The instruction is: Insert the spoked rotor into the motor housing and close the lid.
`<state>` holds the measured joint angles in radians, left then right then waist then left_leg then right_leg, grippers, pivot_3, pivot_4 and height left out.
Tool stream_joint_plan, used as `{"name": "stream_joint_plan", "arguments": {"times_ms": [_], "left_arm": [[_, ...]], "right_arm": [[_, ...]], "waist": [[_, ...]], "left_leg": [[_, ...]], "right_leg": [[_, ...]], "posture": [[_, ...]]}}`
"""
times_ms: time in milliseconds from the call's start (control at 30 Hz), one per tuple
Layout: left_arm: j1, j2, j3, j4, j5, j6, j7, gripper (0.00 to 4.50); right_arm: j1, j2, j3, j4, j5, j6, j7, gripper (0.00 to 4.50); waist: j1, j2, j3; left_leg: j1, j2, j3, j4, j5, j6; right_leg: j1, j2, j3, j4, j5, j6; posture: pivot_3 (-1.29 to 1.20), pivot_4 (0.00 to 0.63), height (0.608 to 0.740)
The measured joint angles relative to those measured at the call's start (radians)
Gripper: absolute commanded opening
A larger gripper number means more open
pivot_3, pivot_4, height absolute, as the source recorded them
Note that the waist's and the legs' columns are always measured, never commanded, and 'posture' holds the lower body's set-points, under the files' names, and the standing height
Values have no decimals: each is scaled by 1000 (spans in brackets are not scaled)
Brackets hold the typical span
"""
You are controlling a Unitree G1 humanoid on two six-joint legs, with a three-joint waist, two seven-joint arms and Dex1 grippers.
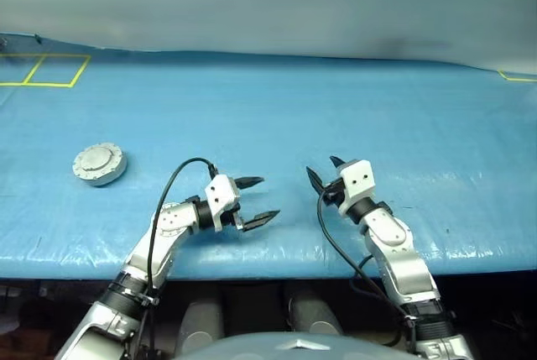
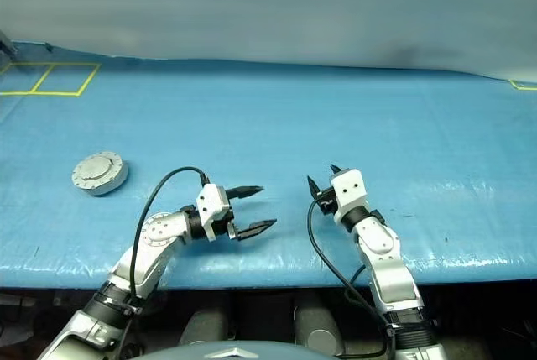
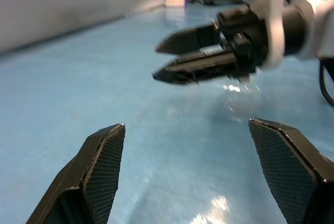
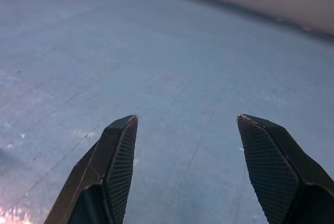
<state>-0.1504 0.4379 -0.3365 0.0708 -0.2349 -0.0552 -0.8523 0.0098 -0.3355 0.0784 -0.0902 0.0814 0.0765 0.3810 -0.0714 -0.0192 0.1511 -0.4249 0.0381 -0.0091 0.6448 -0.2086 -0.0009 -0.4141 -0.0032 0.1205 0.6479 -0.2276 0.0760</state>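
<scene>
The motor housing, a round grey puck with a notched rim, sits on the blue table at the left. Its lid lies flat on top, raised round boss facing up. The spoked rotor is out of view. My left gripper hovers near the table's front edge, well to the right of the housing, open and empty, pointing right. Facing it, my right gripper is also open with nothing between its fingers. The left wrist view shows the right gripper just beyond the left fingertips.
Yellow tape squares mark the table's far left corner, and another tape mark is at the far right. A grey wall rises behind the table. The table's front edge runs just below both grippers.
</scene>
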Motion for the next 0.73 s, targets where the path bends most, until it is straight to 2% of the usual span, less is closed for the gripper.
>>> {"name": "stream_joint_plan", "arguments": {"times_ms": [167, 200, 233, 300, 333, 733], "left_arm": [[12, -28, 49, 30, 9, -30, 15, 4106], [10, -38, 64, 32, 9, -44, 24, 4139], [4, -49, 82, 39, 11, -62, 36, 4139], [-8, -69, 117, 52, 19, -92, 67, 4139], [-14, -81, 132, 57, 22, -109, 80, 4139], [-22, -122, 172, 69, 39, -151, 132, 4139]], "right_arm": [[23, -59, -1, -15, 30, 19, 107, 3208], [23, -65, -2, -19, 40, 22, 121, 3544], [22, -69, -3, -25, 49, 26, 138, 3699], [21, -75, -3, -36, 63, 40, 162, 4409], [21, -75, -4, -37, 66, 43, 168, 4489], [-3, -55, 23, -20, 40, 43, 166, 4489]], "waist": [[6, 0, 0], [7, 0, 0], [9, 0, 0], [11, 0, 0], [12, 0, 0], [13, 0, 0]], "left_leg": [[0, -2, 3, 4, 0, 0], [0, -2, 4, 4, 0, 0], [0, -2, 4, 4, 0, 0], [0, -2, 4, 4, 0, 0], [0, -2, 3, 3, 0, 0], [-1, -3, 3, 3, 0, 0]], "right_leg": [[1, -5, 0, -1, 1, 3], [1, -5, 0, -1, 2, 3], [1, -6, 0, -2, 2, 4], [1, -5, 0, -2, 2, 4], [1, -5, 0, -2, 2, 4], [1, -5, 0, -2, 3, 5]], "posture": [[0, 150, 740], [0, 150, 740], [0, 150, 740], [0, 150, 740], [0, 150, 740], [0, 150, 740]]}}
